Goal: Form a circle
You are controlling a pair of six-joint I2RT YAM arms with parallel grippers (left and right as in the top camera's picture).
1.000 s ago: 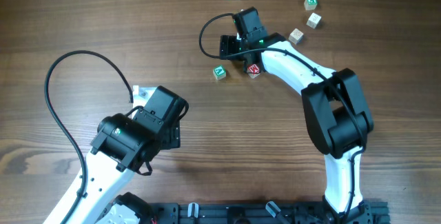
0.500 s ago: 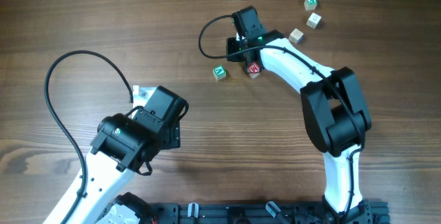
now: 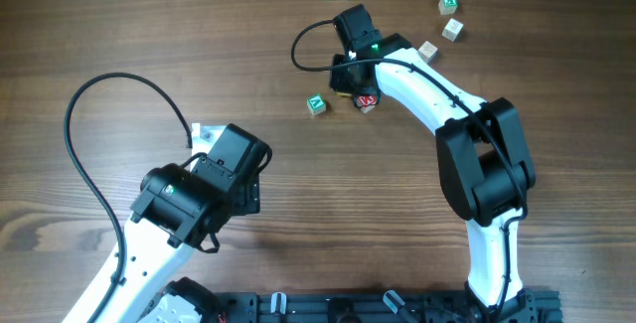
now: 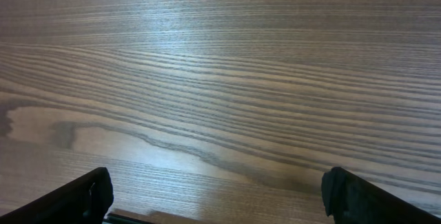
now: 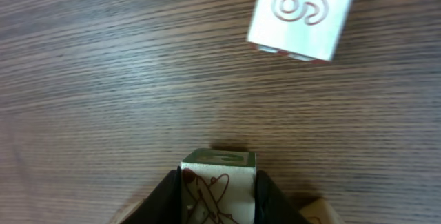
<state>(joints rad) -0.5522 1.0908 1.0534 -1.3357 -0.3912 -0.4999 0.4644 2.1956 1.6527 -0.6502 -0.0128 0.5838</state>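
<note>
Between the two dark fingers of the right end effector (image 5: 218, 191) sits a red-scrawled cube (image 5: 218, 177), the fingers drawn in narrow against its two sides. Whether it rests on the desk (image 5: 103, 79) or hangs just clear of it cannot be told. Just beyond that end effector, up and to the right in its wrist view, a pale cube (image 5: 303, 14) lies flat on the wood, apart from the gripped one. Its top is stamped with a figure that reads as a 6 or a 9. From overhead the end effector's tip covers what it grips. A red-lettered cube (image 3: 367, 101) shows just beside it, partly under the white arm link (image 3: 417, 82), and a green-lettered cube (image 3: 316, 104) lies near it on the opposite side, clear of the fingers. Which of these two, if either, is the pale cube of the wrist view cannot be told. Farther from the end effector, toward the far edge of the desk, nine more cubes make a loose curved row (image 3: 448, 3). It starts at a plain cube (image 3: 427, 52) nearest the arm, and its open side faces the end effector. Well apart from the right end effector, toward the robot's own side of the desk, the left end effector (image 4: 217, 182) hangs over the wood. Its fingers are spread wide, with only grain showing between them.
</note>
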